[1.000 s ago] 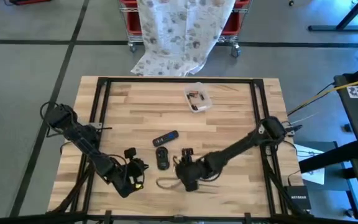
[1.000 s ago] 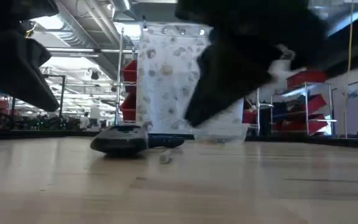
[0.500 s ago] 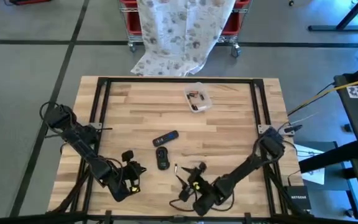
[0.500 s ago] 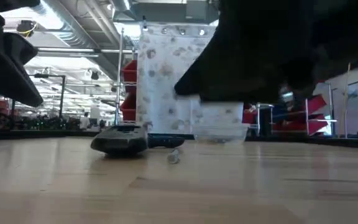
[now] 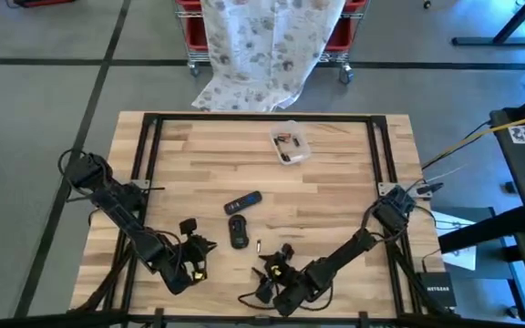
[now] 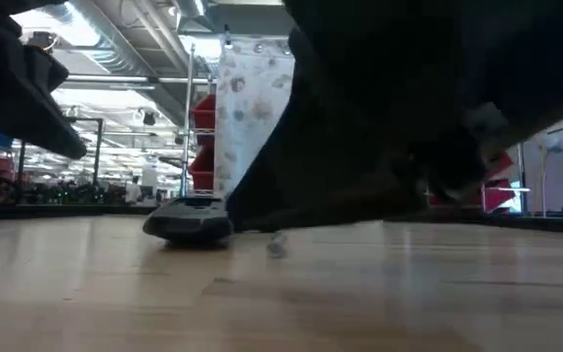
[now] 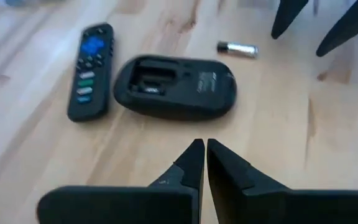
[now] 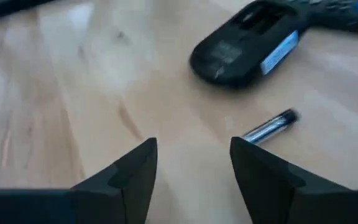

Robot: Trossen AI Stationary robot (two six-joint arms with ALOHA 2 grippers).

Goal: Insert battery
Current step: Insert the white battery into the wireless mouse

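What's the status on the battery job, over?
Left end effector shut, empty, facing the mouse. Right end effector open, empty, near the battery. Battery loose on the table beside the mouse, compartment open. Nothing blocking.

Left gripper [image 7: 202, 163] has jaws closed; right gripper [image 8: 193, 163] has jaws spread, both low.

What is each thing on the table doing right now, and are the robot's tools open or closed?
Computer mouse: upside down, battery compartment open and empty.
Battery: lying loose on the table, beside the mouse, not touching it.
Remote control: lying flat, buttons up.
Clear container: upright, small items inside.
Left tool: shut, holding nothing.
Right tool: open, empty, aimed at the battery.
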